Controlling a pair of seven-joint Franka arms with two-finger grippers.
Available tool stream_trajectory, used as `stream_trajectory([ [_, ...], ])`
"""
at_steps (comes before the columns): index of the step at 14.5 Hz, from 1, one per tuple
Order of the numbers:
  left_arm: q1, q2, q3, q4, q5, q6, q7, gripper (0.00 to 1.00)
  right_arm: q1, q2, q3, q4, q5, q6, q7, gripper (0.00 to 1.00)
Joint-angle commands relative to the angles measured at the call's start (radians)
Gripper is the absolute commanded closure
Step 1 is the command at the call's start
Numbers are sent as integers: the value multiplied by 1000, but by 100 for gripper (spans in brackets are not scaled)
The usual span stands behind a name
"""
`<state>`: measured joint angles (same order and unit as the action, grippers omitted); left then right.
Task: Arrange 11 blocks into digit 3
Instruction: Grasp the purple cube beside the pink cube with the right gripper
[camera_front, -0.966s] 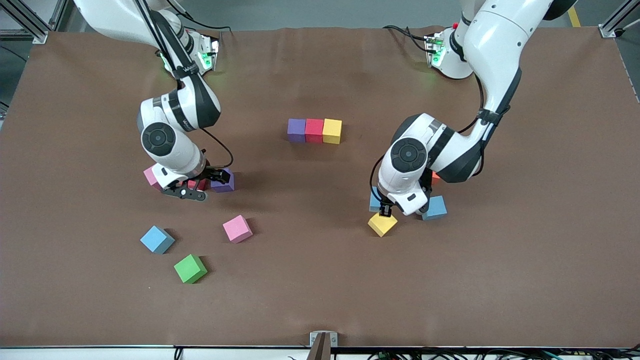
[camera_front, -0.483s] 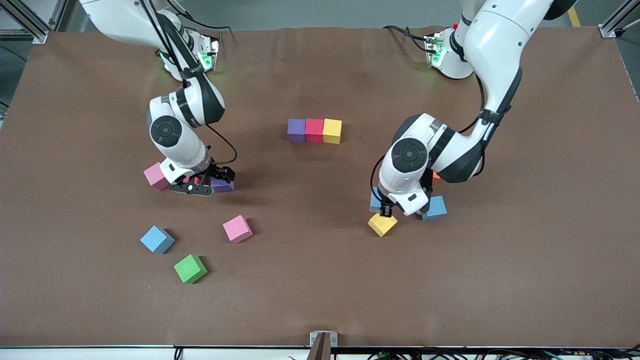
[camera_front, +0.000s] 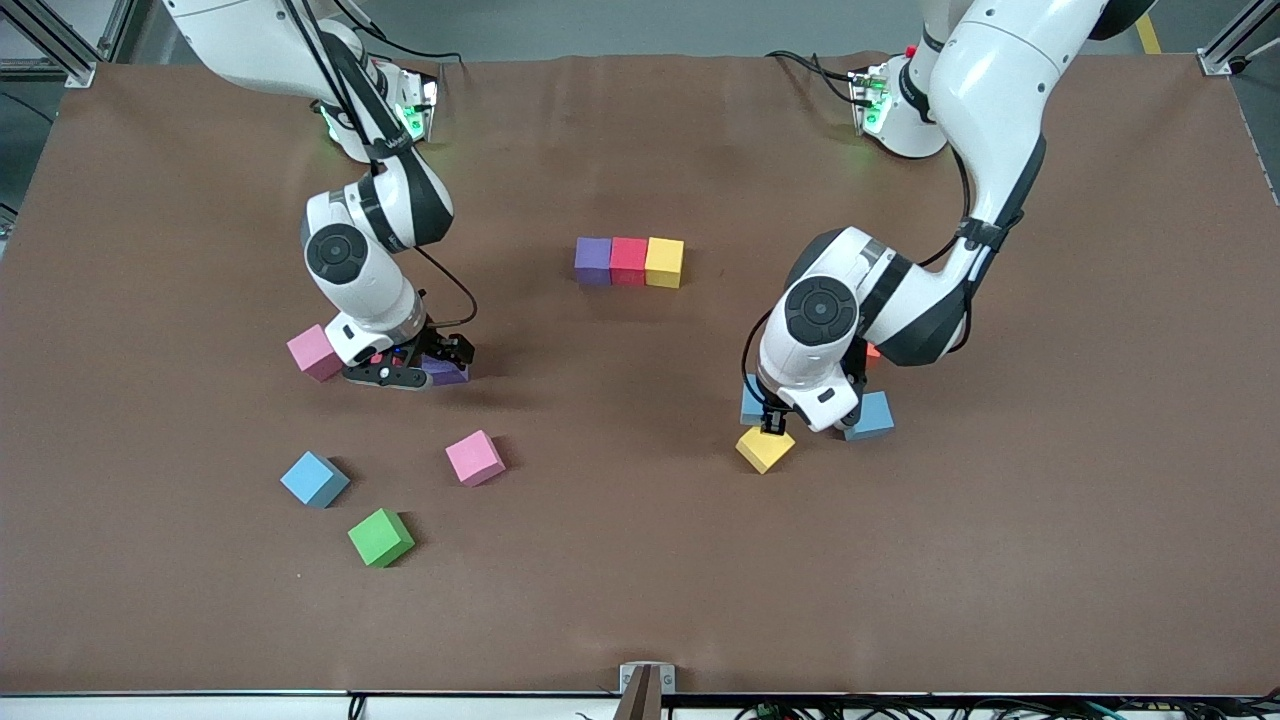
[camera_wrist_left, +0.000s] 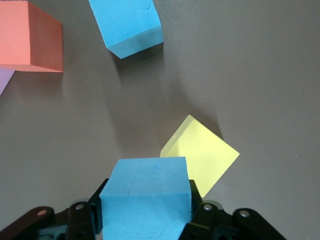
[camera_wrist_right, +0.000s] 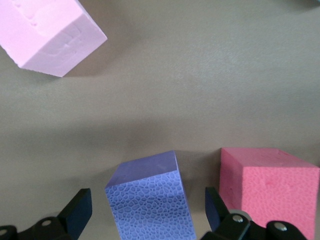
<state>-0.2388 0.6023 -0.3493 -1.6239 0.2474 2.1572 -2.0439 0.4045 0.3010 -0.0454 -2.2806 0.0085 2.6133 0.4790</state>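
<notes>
- Clamping a light blue cube (camera_wrist_left: 146, 200), the left gripper (camera_wrist_left: 147, 225) has it squeezed between its two fingers, held well above the table (camera_front: 640, 560).
- Under and just past that held cube lies a yellow cube (camera_wrist_left: 205, 157), turned cornerwise to the jaws.
- Out ahead of the left jaws sit a second light blue cube (camera_wrist_left: 129, 25) and an orange cube (camera_wrist_left: 30, 37), well apart from the grip.
- Over at the right arm's end, the right gripper (camera_wrist_right: 147, 220) is spread wide, one finger on each side of a purple cube (camera_wrist_right: 150, 195), neither finger touching it.
- Just outside one right finger stands a red cube (camera_wrist_right: 270, 185); ahead of the jaws, a pink cube (camera_wrist_right: 47, 32).
- Mid-table, the started row (camera_front: 629, 262) sits purple, red, yellow, touching.
- Nearer the front camera than the right gripper: another pink cube (camera_front: 474, 458), a third light blue cube (camera_front: 314, 479) and a green cube (camera_front: 380, 537).
</notes>
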Motion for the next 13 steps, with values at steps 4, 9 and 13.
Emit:
stream_trajectory([
  [4,6,-24,-5,-8,1,-5,-2,70,16,1,1,-43,-15,45,-10,0],
  [9,6,-21,-5,-4,1,-5,-2,70,14,0,-1,-53,-15,44,-45,23],
  [13,1,-21,-5,-4,1,-5,-4,70,13,-2,-1,-53,-15,34,-42,71],
])
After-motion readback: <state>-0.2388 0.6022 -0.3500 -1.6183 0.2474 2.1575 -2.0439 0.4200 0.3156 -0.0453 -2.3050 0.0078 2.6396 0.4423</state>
